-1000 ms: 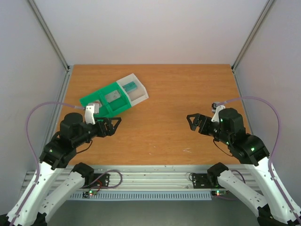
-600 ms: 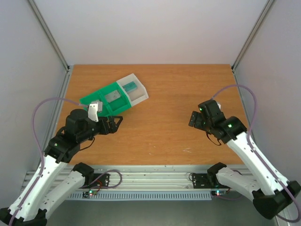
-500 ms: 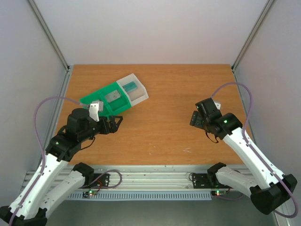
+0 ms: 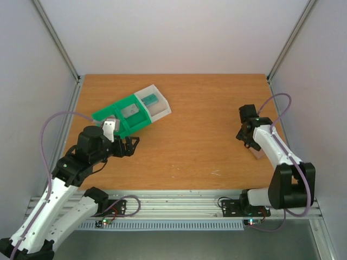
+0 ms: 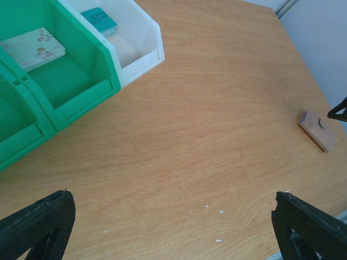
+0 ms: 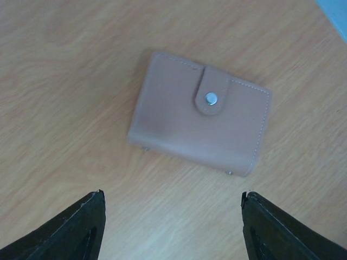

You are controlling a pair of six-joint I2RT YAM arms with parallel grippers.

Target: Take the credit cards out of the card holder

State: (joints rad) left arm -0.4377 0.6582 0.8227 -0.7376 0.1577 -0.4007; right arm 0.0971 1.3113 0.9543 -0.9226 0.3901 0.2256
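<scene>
The right hand (image 6: 172, 193) has swung over to the card holder (image 6: 200, 127), which lies snapped shut on the counter (image 6: 54, 81). Its fingers are apart, ready to grab. The left hand (image 5: 172, 195) waits, fingers apart too.

- Tray (image 5: 81, 100) sits on the table (image 4: 184, 127) at 10 o'clock from the table's centre.
- Two small stacks of cards lie in the tray: one (image 5: 99, 20) in the compartment at its 2 o'clock end, the other (image 5: 32, 49) in the next compartment toward 8 o'clock.
- Card holder (image 6: 200, 127) lies flat at 4 o'clock, near the table's right edge, well apart from the tray.
- My right gripper (image 6: 172, 195) hangs above the card holder, not touching it.
- My left gripper (image 4: 130, 146) is at the tray's 6 o'clock, just beside it.
</scene>
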